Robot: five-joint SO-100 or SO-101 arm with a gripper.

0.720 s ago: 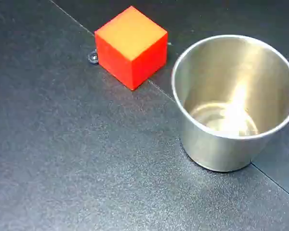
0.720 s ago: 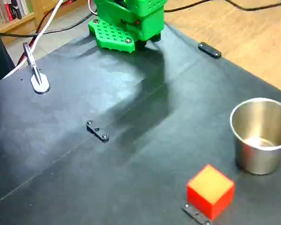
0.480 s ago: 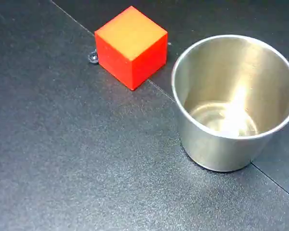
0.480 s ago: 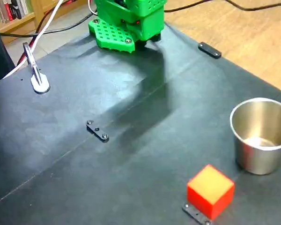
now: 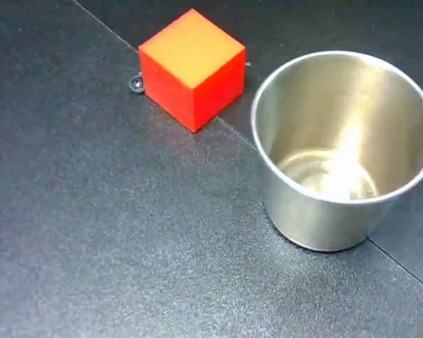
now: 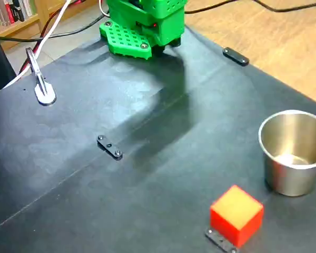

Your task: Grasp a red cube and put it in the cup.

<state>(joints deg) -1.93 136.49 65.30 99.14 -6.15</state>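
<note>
Step in hand was judged pre-grasp: nothing had touched the red cube (image 5: pixel 192 67) yet. In a fixed view it sat on the black table (image 5: pixel 106 232), up-left of the cup (image 5: pixel 344 148), near it but apart, one corner over a seam line. In the other fixed view the cube (image 6: pixel 236 213) was at the near edge, cup (image 6: pixel 293 152) right of it and a little farther back. The cup was upright and empty.

Only the green arm base (image 6: pixel 142 23) showed, at the far side of the table; the pincer was out of both views, so its opening couldn't be told. A small black bracket (image 6: pixel 109 147) lay mid-table, a white clamp (image 6: pixel 42 87) far left.

The next move called for reaching down to the cube, jaws wide, squared to two opposite faces, then lifting over the cup rim.

Versus the earlier frames: no visible change, cube and cup in the same spots, arm base unmoved.
</note>
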